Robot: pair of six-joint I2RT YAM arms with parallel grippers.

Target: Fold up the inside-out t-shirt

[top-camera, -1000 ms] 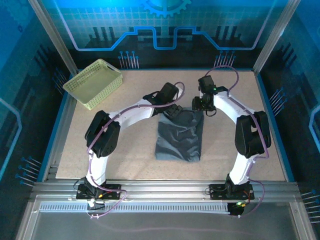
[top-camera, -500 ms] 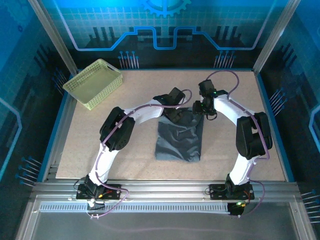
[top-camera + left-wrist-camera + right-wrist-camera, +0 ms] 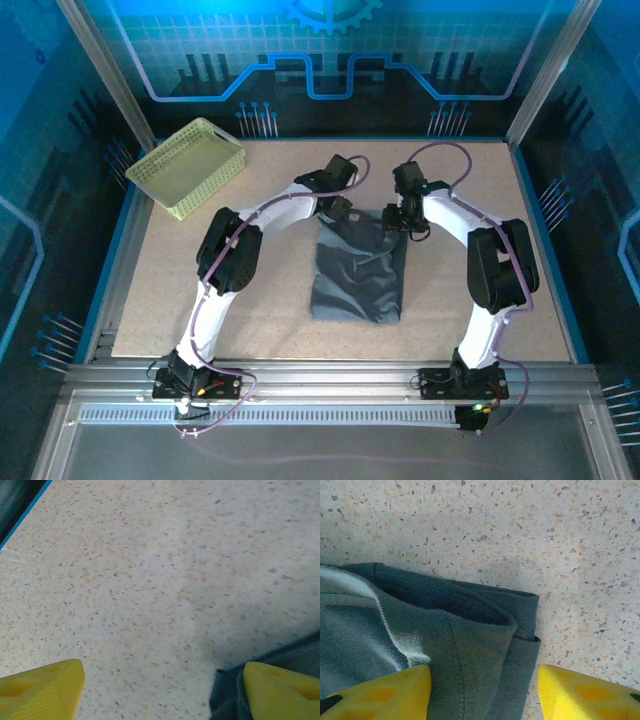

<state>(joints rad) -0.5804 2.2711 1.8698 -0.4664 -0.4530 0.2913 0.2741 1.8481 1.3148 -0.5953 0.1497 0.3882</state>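
Note:
The inside-out t-shirt [image 3: 360,272] lies folded into a dark slate-grey rectangle in the middle of the table. My left gripper [image 3: 343,209] hovers at its far left corner. In the left wrist view that gripper [image 3: 162,692] is open over bare tabletop, and a corner of the shirt [image 3: 226,696] lies against the inner side of the right fingertip [image 3: 282,690]. My right gripper [image 3: 398,218] is at the shirt's far right corner. In the right wrist view it [image 3: 482,692] is open and straddles the layered, hemmed corner [image 3: 485,630], with its left fingertip [image 3: 375,692] over the fabric.
A pale yellow-green lattice basket [image 3: 187,166] stands at the far left of the speckled table [image 3: 200,260]. A raised blue rim [image 3: 120,250] borders the table. Both arms arch over the tabletop on either side of the shirt.
My left gripper has drawn back from the shirt's far edge toward the far side of the table, jaws still wide. The right gripper has shifted slightly toward the near side at the far right corner.

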